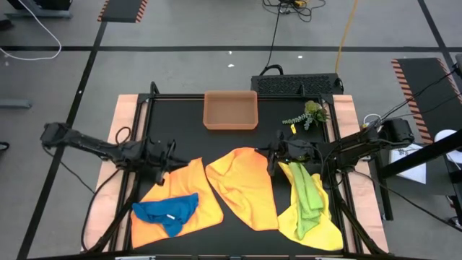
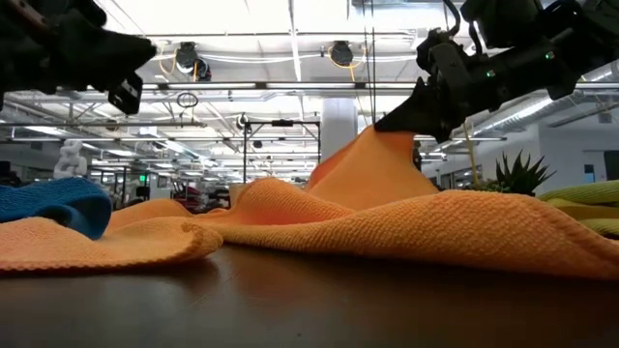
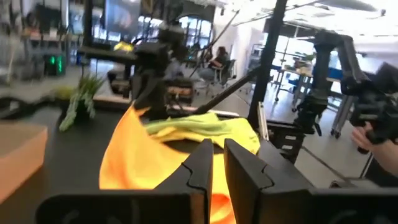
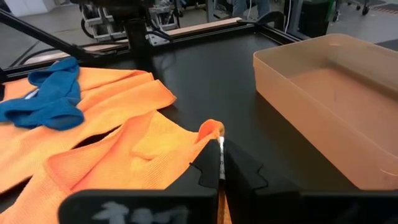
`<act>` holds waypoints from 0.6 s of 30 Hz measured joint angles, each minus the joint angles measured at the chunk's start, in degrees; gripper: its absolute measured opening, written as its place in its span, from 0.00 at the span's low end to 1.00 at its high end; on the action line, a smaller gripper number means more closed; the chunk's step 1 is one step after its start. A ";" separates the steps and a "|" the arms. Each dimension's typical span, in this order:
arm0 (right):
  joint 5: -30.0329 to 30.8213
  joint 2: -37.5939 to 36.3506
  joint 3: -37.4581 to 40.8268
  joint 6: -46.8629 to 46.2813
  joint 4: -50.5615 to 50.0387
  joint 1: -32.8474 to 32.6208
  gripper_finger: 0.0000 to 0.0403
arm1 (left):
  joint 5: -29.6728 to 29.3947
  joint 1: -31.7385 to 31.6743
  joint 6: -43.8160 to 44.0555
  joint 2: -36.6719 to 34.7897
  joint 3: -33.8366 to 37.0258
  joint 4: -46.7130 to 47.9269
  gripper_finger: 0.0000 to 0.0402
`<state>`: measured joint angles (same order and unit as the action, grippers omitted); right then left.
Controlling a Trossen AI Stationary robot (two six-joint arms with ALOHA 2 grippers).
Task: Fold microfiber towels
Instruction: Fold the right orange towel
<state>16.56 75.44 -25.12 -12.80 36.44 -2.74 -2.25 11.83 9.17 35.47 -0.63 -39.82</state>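
On the black worktop [image 1: 188, 108] lie two orange towels [image 1: 245, 184], one yellow towel [image 1: 317, 227] under one lime green towel [image 1: 307, 191], one blue towel [image 1: 167, 211], one tray [image 1: 231, 110] and one plant sprig [image 1: 309, 114]; the right hand [image 1: 274, 155] pinches the middle orange towel's corner, the left hand [image 1: 167, 160] hovers nearly closed, empty

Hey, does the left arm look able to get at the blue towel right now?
Probably yes. The blue towel lies uncovered on top of an orange towel, just in front of the left end effector, with nothing between them. The right end effector is busy pinching another orange towel.
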 joint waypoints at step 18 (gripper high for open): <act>-0.04 0.00 0.00 -0.20 -0.02 0.00 0.00 | -20.36 8.14 -7.76 31.51 -23.16 9.64 0.11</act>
<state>16.51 75.44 -25.12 -12.99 36.42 -2.74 -22.61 19.96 1.41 66.98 -23.79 -30.18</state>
